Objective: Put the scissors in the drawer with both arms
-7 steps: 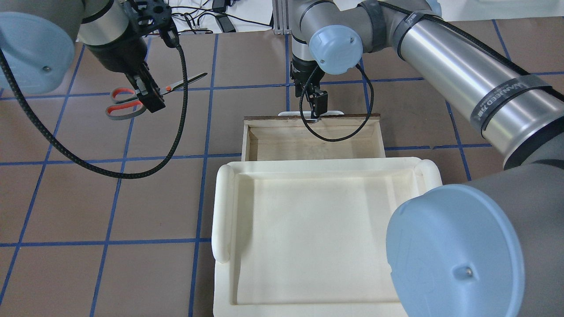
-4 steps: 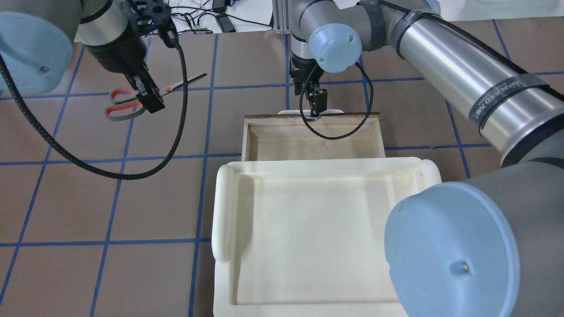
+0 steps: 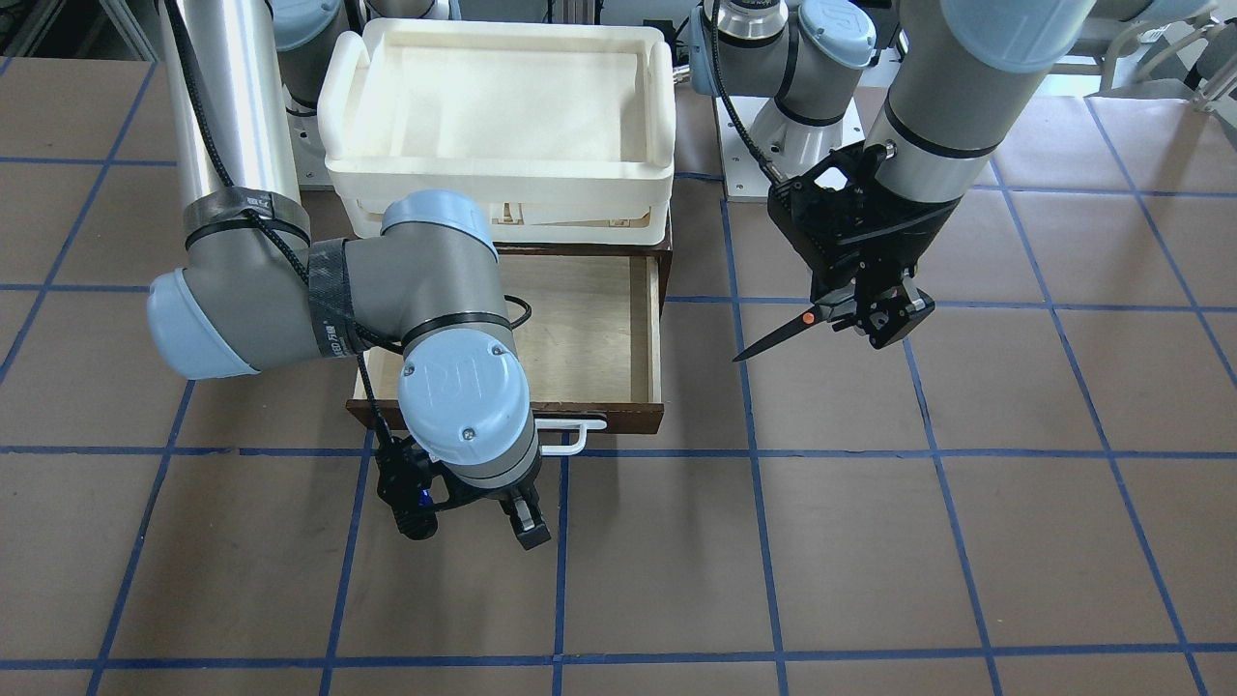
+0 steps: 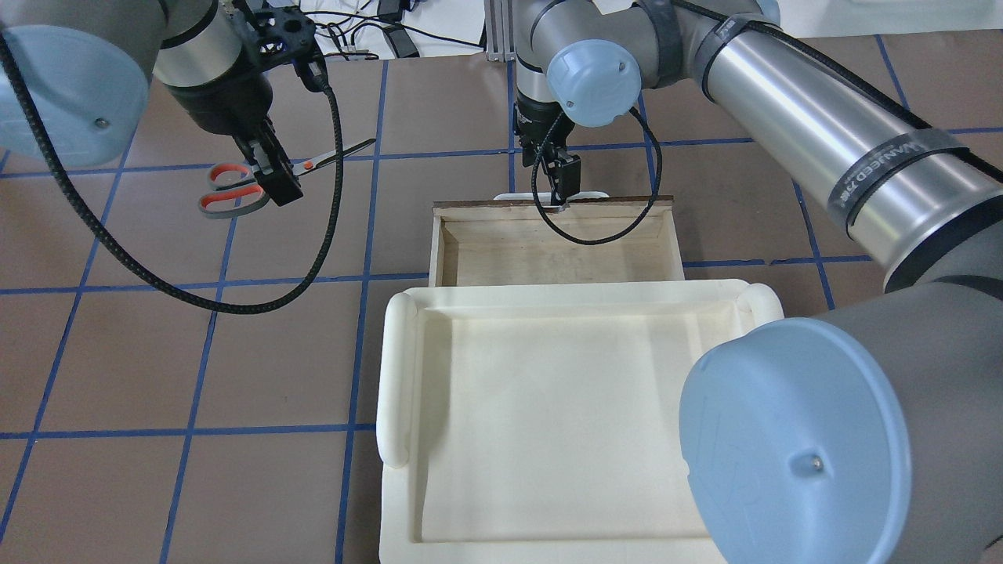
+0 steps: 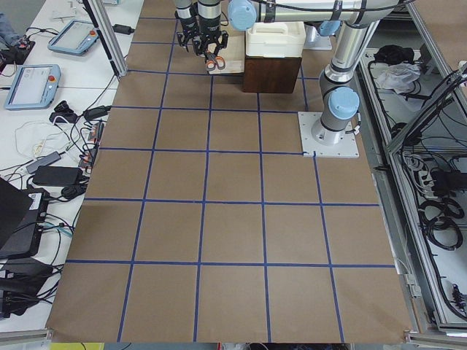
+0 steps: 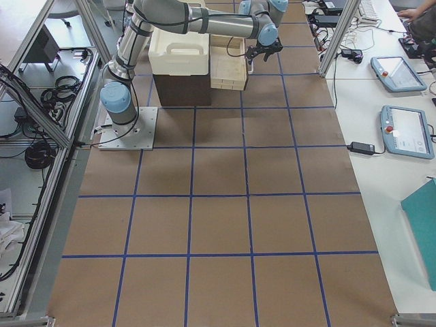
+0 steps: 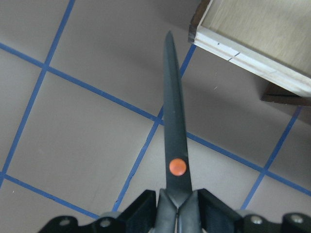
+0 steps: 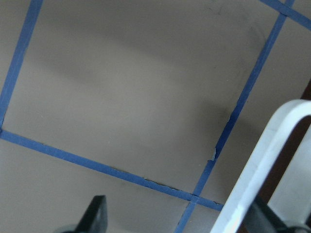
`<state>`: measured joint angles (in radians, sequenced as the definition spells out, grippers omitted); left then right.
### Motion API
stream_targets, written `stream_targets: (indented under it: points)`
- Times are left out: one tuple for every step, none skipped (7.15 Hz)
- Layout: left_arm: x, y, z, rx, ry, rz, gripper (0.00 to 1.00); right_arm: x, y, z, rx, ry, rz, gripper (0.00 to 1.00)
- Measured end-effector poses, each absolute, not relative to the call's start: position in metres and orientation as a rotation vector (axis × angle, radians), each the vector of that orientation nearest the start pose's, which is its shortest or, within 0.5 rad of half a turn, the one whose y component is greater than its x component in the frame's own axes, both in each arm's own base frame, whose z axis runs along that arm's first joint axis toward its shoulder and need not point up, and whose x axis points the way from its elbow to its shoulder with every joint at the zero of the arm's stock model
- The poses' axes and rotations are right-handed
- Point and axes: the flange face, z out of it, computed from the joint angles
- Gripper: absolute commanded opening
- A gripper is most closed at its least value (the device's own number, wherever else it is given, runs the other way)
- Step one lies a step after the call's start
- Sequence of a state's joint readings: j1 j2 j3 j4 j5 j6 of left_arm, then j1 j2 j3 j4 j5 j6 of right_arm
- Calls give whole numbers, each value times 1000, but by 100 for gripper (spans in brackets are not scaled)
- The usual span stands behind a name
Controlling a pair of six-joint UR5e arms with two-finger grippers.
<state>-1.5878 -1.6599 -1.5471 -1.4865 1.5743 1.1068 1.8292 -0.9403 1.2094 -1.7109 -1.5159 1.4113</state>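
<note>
My left gripper point(image 4: 274, 174) is shut on the scissors point(image 4: 329, 157) just behind their orange pivot dot and holds them above the table, left of the drawer. The orange-lined loops stick out behind the fingers and the blades point toward the drawer. In the left wrist view the closed blades point(image 7: 175, 131) point at the drawer's corner point(image 7: 243, 43). The drawer point(image 4: 548, 206) is pulled open and its plywood inside is bare. My right gripper point(image 4: 561, 182) is open beside the white bar handle point(image 8: 262, 170), which lies by one finger.
A cream-white foam tray point(image 4: 396, 376) sits on top of the cabinet above the drawer point(image 3: 618, 418). The right arm's elbow point(image 3: 454, 387) hangs over the tray's right part. Brown table with blue grid lines lies all around.
My left gripper has carried the scissors a little to the right, toward the drawer. My right gripper has pulled the drawer slightly further open.
</note>
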Motion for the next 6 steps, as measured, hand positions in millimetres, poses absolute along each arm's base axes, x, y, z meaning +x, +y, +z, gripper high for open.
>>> stream_targets:
  points:
    - [-157, -524, 463, 1708, 2622, -23, 4, 315, -655, 296, 1745, 2673, 197, 100]
    - [-174, -518, 463, 1751, 2594, -25, 4, 312, -652, 307, 1747, 2670, 193, 100]
    - [-191, -513, 462, 1795, 2566, -22, 2, 307, -648, 320, 1752, 2667, 194, 100]
    - [-210, -508, 459, 1848, 2542, -18, 2, 302, -645, 336, 1723, 2676, 183, 100]
    - [-229, -501, 454, 1908, 2533, -8, 2, 292, -641, 358, 1619, 2719, 156, 100]
    - [-246, -496, 446, 1967, 2533, 14, 2, 272, -637, 386, 1430, 2804, 107, 100]
